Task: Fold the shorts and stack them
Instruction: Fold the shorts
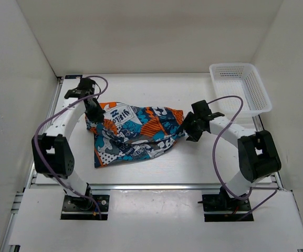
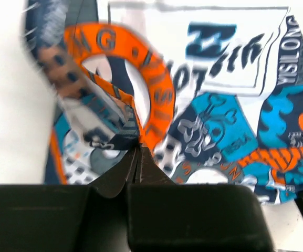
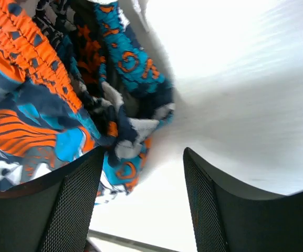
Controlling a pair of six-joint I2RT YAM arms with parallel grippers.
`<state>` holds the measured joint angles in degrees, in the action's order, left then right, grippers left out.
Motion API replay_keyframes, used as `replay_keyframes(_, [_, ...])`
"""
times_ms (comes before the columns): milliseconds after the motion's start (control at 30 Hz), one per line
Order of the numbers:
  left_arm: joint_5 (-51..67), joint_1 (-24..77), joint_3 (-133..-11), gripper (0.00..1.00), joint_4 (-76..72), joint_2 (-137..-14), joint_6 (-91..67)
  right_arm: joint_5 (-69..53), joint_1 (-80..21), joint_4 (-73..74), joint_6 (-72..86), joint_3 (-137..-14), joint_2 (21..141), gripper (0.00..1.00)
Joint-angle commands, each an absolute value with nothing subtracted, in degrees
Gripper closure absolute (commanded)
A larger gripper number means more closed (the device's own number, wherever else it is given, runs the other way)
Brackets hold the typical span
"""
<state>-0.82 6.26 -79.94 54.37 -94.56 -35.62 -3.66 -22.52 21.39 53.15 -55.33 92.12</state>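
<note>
The shorts (image 1: pixel 135 134), with an orange, teal, navy and white patchwork print, lie spread and rumpled in the middle of the table. My left gripper (image 1: pixel 94 111) is at their far left corner, shut on a fold of the cloth (image 2: pixel 121 134); the wrist view shows the jaws pinched together on it (image 2: pixel 138 149). My right gripper (image 1: pixel 185 130) is at the shorts' right end, open. In the right wrist view the bunched cloth edge (image 3: pixel 125 142) lies against the left finger (image 3: pixel 70 202), and the gap (image 3: pixel 143 157) shows mostly bare table.
A white plastic mesh basket (image 1: pixel 240 86) stands at the far right corner of the table. White walls enclose the table on three sides. A metal rail (image 1: pixel 156 186) runs along the near edge by the arm bases.
</note>
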Motion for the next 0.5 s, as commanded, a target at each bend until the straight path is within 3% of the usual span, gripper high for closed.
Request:
replay_keyframes(0, [-0.71,5.28,-77.26,0.9,57.91,-87.46,-34.1,-0.53,-22.59,27.41,46.42,-57.47,89.3,0.33])
replay_keyframes(267, [0.96,4.22,-72.42,0.9,58.97,-81.47,-34.63,1.32,-23.11,29.36,38.77,-67.75,94.65,0.36])
replay_keyframes(400, [0.97,4.22,-72.42,0.9,58.97,-81.47,-35.15,1.32,-23.64,29.36,36.92,-72.5,100.0,0.47])
replay_keyframes(467, [0.97,4.22,-72.42,0.9,58.97,-81.47,-35.16,1.32,-24.69,29.88,36.3,-74.87,101.68,0.6])
